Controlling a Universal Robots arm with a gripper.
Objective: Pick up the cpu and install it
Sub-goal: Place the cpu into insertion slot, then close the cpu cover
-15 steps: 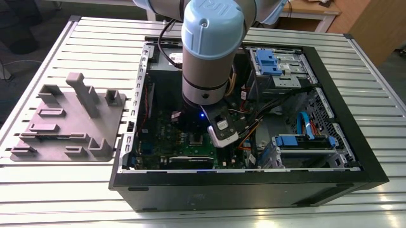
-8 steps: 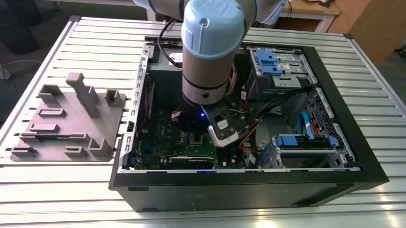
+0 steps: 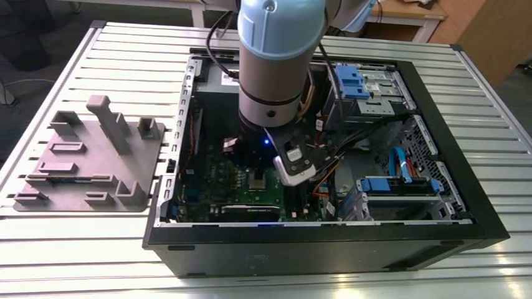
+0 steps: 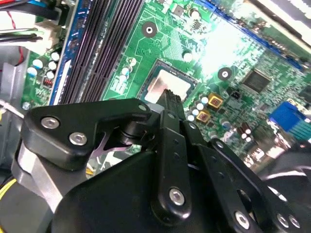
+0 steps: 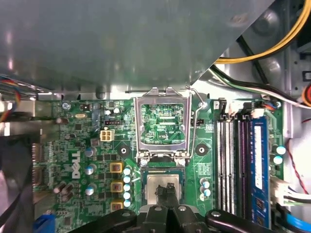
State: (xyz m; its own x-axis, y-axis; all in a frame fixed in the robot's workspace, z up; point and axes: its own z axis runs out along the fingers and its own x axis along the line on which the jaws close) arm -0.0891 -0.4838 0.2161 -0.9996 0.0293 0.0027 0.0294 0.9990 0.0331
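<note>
One cpu (image 5: 153, 187) lies in the socket (image 5: 163, 170) of the green board (image 5: 73, 145), the gripper (image 5: 168, 188) just above it with jaws drawn together on nothing, so a downward push on a misaligned cpu could bend the socket's pins.

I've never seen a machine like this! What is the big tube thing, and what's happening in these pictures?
The big tube is a robot arm. The exterior view watches from outside: it reaches into an open computer case lying on a slatted metal table, beside a grey holder tray. Both wrist views come from cameras riding on the arm, looking at the green motherboard. The gripper is right over the cpu, a small silver square lying in its socket, whose metal lid stands open. It does not grip the chip; its jaws are shut on nothing.
</note>
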